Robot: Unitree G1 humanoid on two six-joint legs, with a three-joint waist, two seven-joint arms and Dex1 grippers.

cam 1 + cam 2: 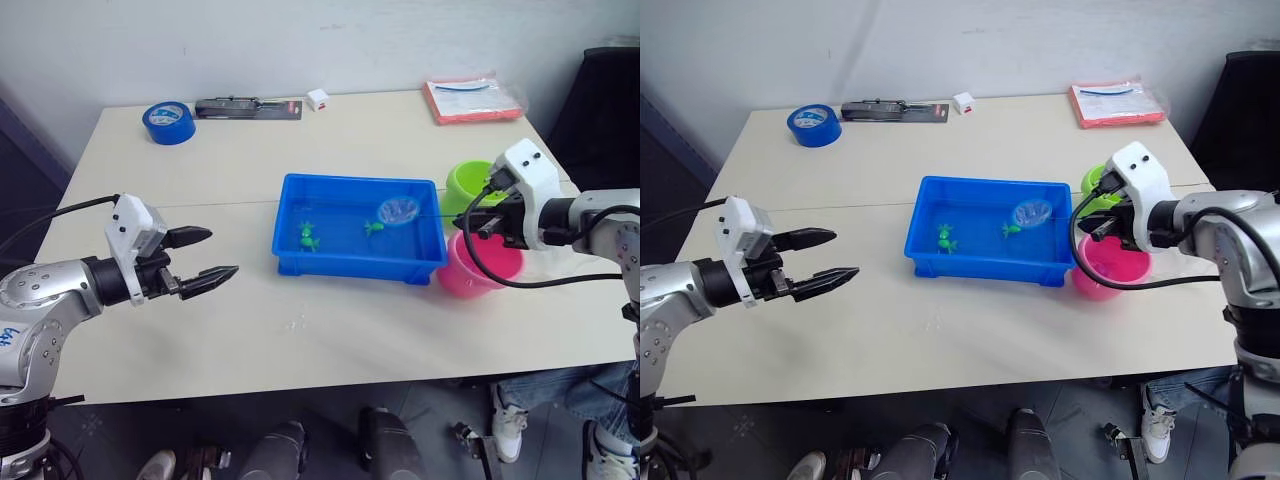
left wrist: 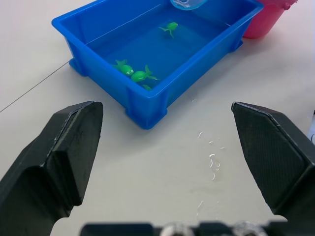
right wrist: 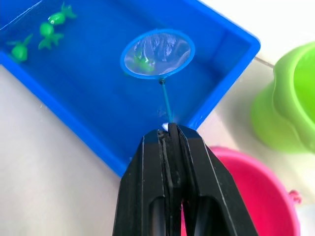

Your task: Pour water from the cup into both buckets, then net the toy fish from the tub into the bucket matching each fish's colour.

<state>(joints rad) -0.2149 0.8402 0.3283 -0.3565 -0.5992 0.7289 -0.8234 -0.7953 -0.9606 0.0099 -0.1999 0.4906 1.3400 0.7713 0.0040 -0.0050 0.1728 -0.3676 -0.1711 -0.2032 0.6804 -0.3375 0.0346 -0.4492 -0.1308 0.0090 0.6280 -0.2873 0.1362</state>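
The robot's left arm reaches forward from the left, its left hand (image 1: pixel 203 257) held level with both black fingers spread wide apart. The right arm comes in from the right, bent at the elbow, its right hand (image 3: pixel 171 132) pinched closed on the net's (image 3: pixel 157 53) thin handle.

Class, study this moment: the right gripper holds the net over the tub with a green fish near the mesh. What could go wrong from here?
1. The net hangs on a thin handle pinched at its very end by the right gripper; it may twist or slip.
2. The pink bucket sits nearer the gripper than the green bucket, so the green fish could land in the wrong one.
3. Once netted, the fish could fall back into the tub or onto the table, already dotted with water drops.
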